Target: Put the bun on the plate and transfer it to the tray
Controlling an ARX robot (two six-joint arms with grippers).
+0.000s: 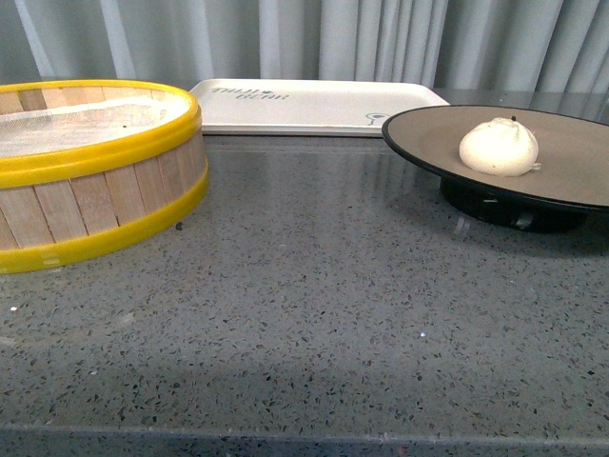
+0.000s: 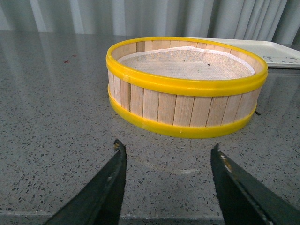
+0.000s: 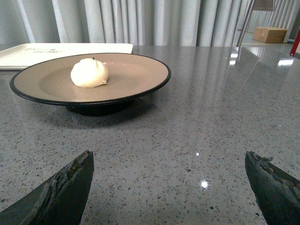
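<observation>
A white pleated bun [image 1: 499,147] [image 3: 89,72] rests on the tan plate with a black rim [image 1: 571,195] [image 3: 140,70] at the right of the table. The cream tray [image 1: 314,105] [image 3: 28,54] [image 2: 281,49] lies flat behind, at the table's far side. Neither arm shows in the front view. My left gripper [image 2: 168,152] is open over bare counter, short of the steamer. Also open, my right gripper [image 3: 168,157] hovers over the counter apart from the plate, with nothing between its fingers.
A yellow-rimmed bamboo steamer [image 1: 86,171] [image 2: 187,89] stands at the left, holding only its white liner. The speckled grey counter [image 1: 314,314] stretches between steamer and plate. Grey curtains hang behind; a cardboard box [image 3: 271,33] sits far off.
</observation>
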